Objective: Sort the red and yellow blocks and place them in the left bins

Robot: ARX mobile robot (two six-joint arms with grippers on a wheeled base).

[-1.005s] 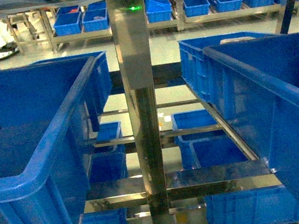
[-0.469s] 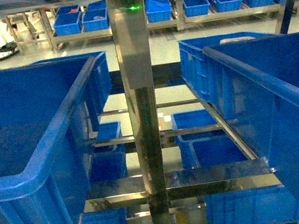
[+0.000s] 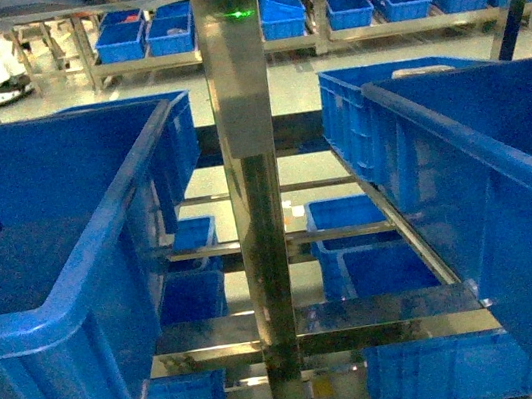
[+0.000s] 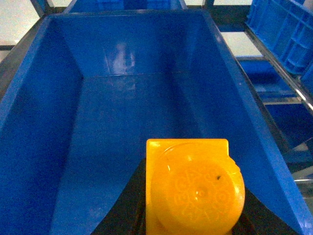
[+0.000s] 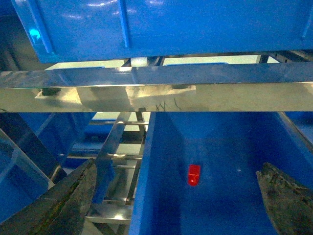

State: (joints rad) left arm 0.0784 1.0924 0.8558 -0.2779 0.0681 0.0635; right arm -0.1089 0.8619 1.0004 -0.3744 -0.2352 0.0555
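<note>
In the left wrist view my left gripper (image 4: 191, 218) is shut on a glossy yellow block (image 4: 193, 188), with dark fingers (image 4: 122, 210) showing on either side of it. The block hangs above the bare floor of a deep blue bin (image 4: 122, 54). In the right wrist view my right gripper (image 5: 178, 200) is open, its worn fingers (image 5: 286, 196) far apart. Between and below them a small red block (image 5: 194, 175) lies on the floor of a lower blue bin (image 5: 146, 161). The head view shows a large left bin (image 3: 70, 306) and neither gripper.
A steel post (image 3: 248, 162) stands in the middle of the rack between the left crates and the right blue crates (image 3: 506, 182). A steel rail (image 5: 156, 90) crosses just above the right gripper, under another crate (image 5: 171, 24). More crates sit on lower shelves (image 3: 378, 268).
</note>
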